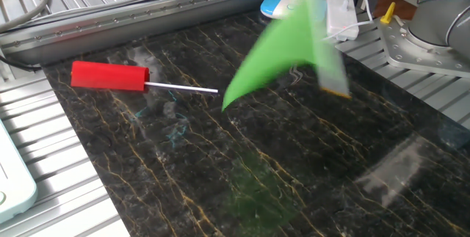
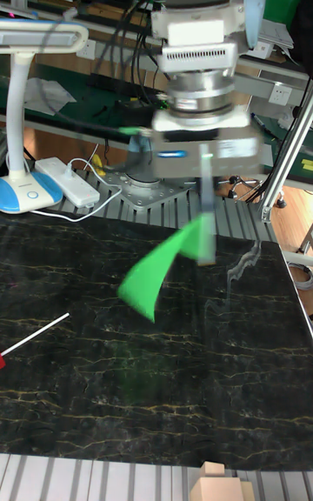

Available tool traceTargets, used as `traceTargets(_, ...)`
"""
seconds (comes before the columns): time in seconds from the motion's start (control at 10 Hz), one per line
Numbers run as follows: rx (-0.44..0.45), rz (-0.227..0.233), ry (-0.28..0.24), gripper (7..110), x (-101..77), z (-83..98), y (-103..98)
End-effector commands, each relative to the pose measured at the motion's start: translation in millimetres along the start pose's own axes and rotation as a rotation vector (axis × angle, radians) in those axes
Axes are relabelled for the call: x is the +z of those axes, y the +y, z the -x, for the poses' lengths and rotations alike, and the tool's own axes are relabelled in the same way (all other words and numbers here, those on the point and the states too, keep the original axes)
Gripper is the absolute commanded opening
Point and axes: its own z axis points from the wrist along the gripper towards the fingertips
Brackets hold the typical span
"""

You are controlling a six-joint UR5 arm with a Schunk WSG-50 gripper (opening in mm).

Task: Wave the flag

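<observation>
One flag (image 1: pixel 283 50) mid-air over dark table (image 1: pixel 308 156), blurred by motion | gripper (image 2: pixel 205 205) above it; jaws smeared, hold on stick presumed, opening cannot tell | risk: low sweep could clip lamp base (image 1: pixel 273 4); stick might slip | red flag (image 1: pixel 110 75) lies apart

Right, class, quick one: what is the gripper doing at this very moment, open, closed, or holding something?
Gripper: closed on the stick of the green flag, which is blurred in mid-air above the table; the fingers themselves are too blurred to see clearly.
</observation>
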Motion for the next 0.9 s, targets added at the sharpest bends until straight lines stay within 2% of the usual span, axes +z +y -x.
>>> traceTargets(0.0, 0.167, 0.212, 0.091, 7, -11.1, -19.1, 60.0)
traceTargets(0.1, -0.048, -0.159, 0.014, 7, -7.2, -2.5, -38.2)
traceTargets(0.2, -0.217, -0.448, -0.037, 7, -28.0, 21.7, -106.1)
traceTargets(0.3, -0.310, -0.608, -0.053, 7, -47.9, 36.1, -139.4)
traceTargets(0.6, -0.567, -0.958, -0.117, 7, -112.2, 85.3, -209.7)
traceTargets(0.8, -0.710, -1.174, -0.105, 7, -158.0, 106.4, -239.3)
